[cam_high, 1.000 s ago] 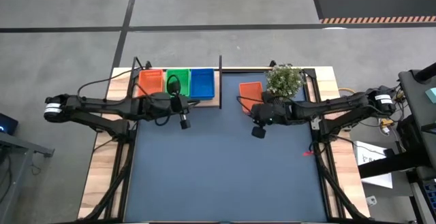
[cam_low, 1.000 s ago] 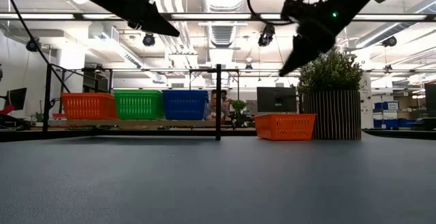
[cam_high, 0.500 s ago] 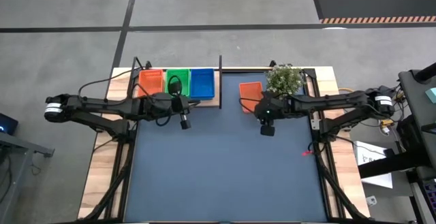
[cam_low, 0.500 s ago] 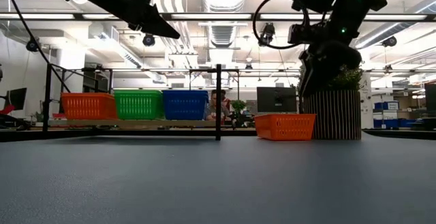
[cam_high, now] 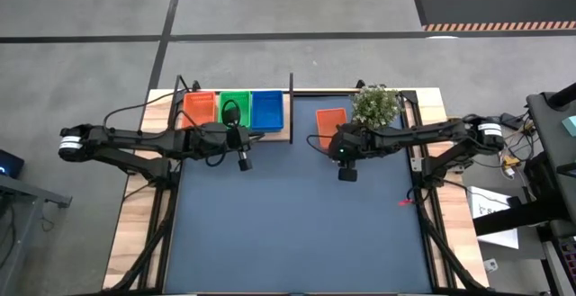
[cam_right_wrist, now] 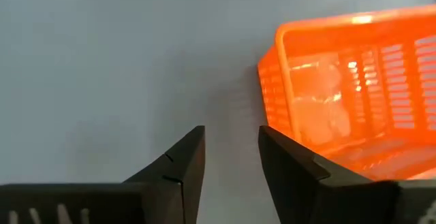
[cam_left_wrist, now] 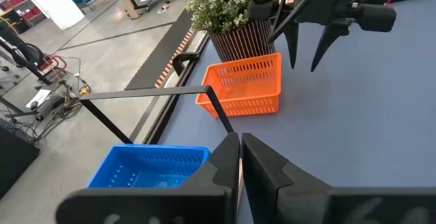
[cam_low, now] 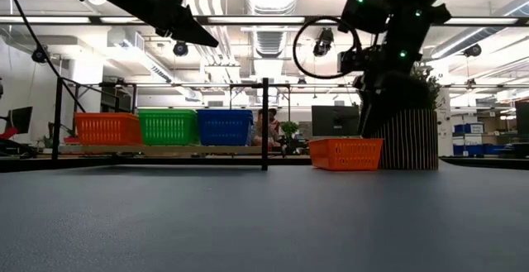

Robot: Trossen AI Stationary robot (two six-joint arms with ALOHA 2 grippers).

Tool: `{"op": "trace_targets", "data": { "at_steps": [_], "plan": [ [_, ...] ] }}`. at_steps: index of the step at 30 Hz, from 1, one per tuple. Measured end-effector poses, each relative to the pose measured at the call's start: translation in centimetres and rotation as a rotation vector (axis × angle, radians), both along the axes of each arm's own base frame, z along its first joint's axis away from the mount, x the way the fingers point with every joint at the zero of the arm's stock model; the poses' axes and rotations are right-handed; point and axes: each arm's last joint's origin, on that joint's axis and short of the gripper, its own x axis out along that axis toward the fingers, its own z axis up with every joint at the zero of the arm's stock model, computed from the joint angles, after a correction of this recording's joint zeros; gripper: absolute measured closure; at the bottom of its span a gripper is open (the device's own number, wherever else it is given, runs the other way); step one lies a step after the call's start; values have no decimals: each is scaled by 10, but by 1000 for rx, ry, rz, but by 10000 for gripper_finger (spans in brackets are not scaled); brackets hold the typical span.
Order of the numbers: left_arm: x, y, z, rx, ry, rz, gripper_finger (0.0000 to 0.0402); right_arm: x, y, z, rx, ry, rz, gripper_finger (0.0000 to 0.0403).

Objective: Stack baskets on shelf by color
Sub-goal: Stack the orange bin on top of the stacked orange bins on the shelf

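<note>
"What am I seeing on the left?"

"I'm parking the left gripper (cam_high: 241,159), fingers closed and empty, beside the shelf (cam_high: 236,127) holding orange, green and blue baskets."

"And right?"

"I'm hovering the right gripper (cam_right_wrist: 228,157), part-open and empty, over the loose orange basket's (cam_high: 330,124) near edge, probably lining up a grasp."

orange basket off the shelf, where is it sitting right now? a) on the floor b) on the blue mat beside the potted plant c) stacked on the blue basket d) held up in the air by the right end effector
b: the lone orange basket rests on the blue mat beside the potted plant, with the right end effector open above its near edge and not gripping it.
</note>
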Motion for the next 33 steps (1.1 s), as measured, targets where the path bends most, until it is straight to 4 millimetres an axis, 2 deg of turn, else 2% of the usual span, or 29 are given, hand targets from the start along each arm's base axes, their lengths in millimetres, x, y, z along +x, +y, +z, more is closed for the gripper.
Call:
{"op": "trace_targets", "data": {
  "at_steps": [8, 17, 21, 27, 33],
  "plan": [
    [0, 0, 0, 0, 0, 0, 400, 8, -13, 8, -78, 4, -5, 279],
    [0, 0, 0, 0, 2, 0, 400, 9, -33, -12, -16, 70, 0, 279],
    [0, 0, 0, 0, 1, 0, 400, 12, -33, -15, -20, 70, 29, 302],
    [0, 0, 0, 0, 1, 0, 400, 16, -31, -15, 38, 20, 93, 380],
    [0, 0, 0, 0, 0, 0, 400, 25, -23, -12, 92, -79, 154, 389]
  ]
}}
